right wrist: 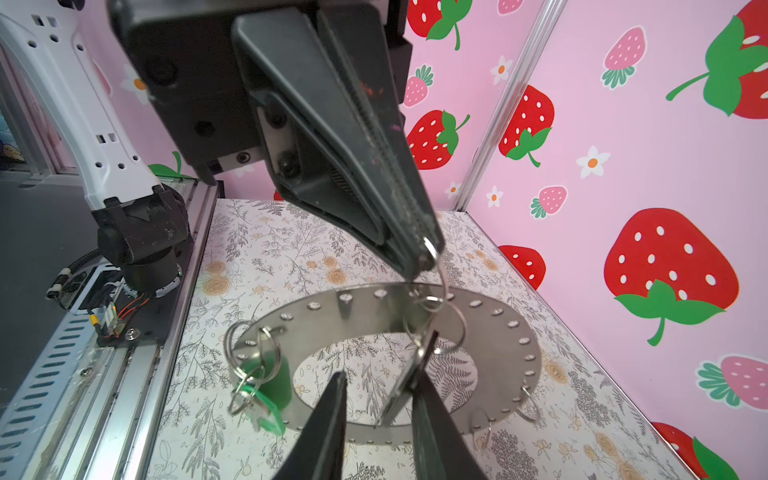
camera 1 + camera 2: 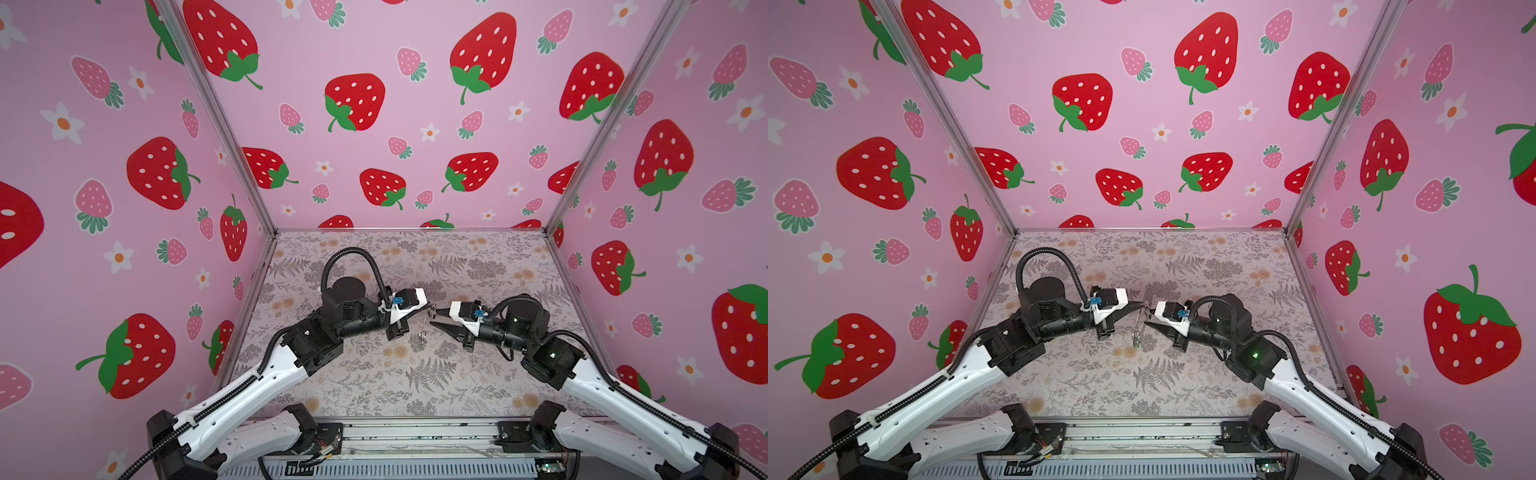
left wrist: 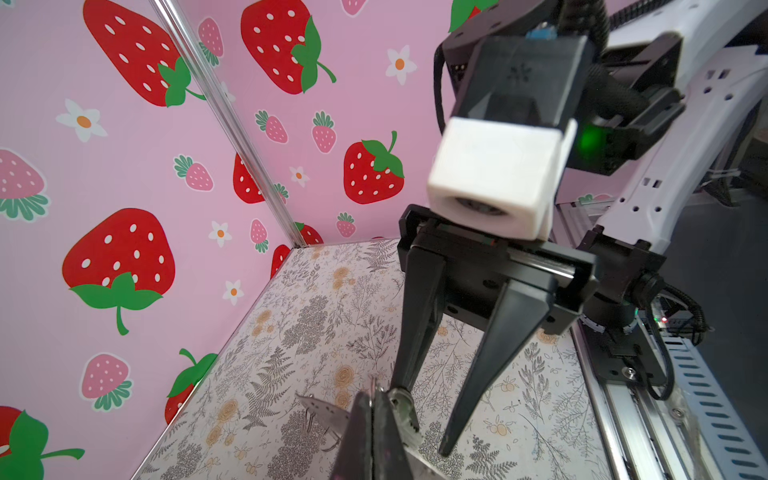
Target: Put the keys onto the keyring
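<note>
A: left gripper (image 1: 419, 266)?
B: Clamped on a wire loop (image 1: 432, 249) of the flat grey metal keyring (image 1: 498, 345), which hangs below it.
A: right gripper (image 1: 380, 374)?
B: Jaws apart; black-rimmed pale plastic tag (image 1: 405, 380) between them, bright green plastic tag (image 1: 274, 382) alongside.

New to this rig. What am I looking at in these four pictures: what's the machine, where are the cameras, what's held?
Two white-and-black robot arms with two-finger grippers work over a floral-print table, inside a strawberry-print booth. Two pictures look down from overhead, nearly identical; the other two come from a camera on each wrist. The left gripper is shut on a wire loop of the flat grey metal keyring, which hangs from it. A bright green plastic key tag is already on the ring. The right gripper has its jaws apart around a second, dark-edged key that seems to hang from another loop.
</note>
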You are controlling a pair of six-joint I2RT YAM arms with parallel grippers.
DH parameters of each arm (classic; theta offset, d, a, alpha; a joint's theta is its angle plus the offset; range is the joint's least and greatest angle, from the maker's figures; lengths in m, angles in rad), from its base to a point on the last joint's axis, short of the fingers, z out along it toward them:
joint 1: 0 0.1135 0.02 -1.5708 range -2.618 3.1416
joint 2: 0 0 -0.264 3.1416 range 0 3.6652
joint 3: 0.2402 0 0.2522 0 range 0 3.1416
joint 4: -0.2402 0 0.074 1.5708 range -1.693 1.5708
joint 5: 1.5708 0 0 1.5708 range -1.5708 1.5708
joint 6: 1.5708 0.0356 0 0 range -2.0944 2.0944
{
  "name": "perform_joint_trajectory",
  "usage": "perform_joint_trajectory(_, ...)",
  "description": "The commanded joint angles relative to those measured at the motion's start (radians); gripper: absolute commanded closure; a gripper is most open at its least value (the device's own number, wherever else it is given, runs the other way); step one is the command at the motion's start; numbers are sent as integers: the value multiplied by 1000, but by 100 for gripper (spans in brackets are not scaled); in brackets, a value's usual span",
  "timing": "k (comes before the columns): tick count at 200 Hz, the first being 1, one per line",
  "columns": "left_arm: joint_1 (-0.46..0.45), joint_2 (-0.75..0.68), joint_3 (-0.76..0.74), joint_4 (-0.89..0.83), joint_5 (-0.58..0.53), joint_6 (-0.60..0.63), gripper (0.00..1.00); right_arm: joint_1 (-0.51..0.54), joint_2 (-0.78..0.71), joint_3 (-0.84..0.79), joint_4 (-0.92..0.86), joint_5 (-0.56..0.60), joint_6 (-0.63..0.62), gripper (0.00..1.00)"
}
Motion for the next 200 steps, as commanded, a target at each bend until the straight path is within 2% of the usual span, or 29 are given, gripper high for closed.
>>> perform_joint_trajectory(1, 5, -10, 25, 41, 36, 12, 100, -3, 2, 42, 7, 9, 20, 75)
perform_joint_trajectory(16, 5, -8, 29, 41, 37, 10, 100, -4, 10, 50, -1, 6, 16, 79)
perform_joint_trajectory(50, 6, -10, 24, 65, 39, -5, 100, -5, 15, 54, -13, -2, 7, 98)
perform_joint_trajectory(126, 14, -13, -12, 154, 45, -60, 100, -16, 15, 58, -38, -47, -12, 100)
perform_joint_trajectory(200, 14, -16, -43, 217, 48, -94, 100, -21, 92, 95, -57, -95, -31, 100)
